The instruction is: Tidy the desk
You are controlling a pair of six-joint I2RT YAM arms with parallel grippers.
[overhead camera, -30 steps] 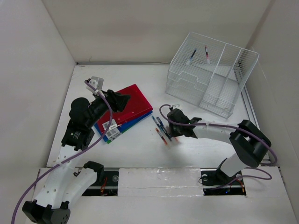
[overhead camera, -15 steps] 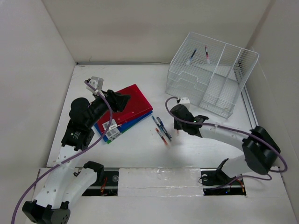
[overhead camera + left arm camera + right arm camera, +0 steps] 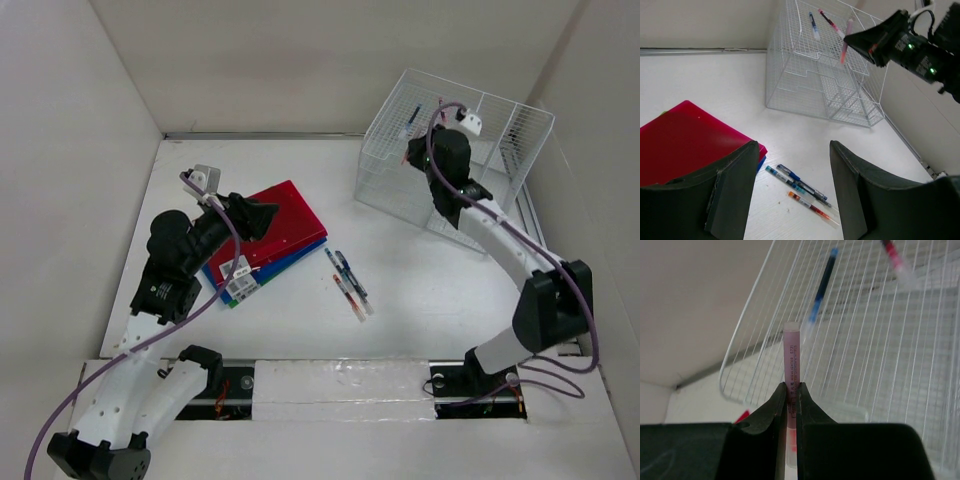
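Observation:
My right gripper is shut on a pink highlighter, held upright above the front left corner of the wire-mesh organizer. From the left wrist view the same highlighter hangs over the rack. Four pens lie loose on the white desk. My left gripper hovers open over the red folder, fingers wide apart and holding nothing.
A blue pen and a pink-red pen are inside the organizer. The red folder tops a stack with blue and green ones, with a tagged clip at its near corner. White panels wall the desk on both sides.
My right arm has swung from the loose pens on the desk up and back to the organizer, its jaws closing on the pink highlighter. The left arm has not moved.

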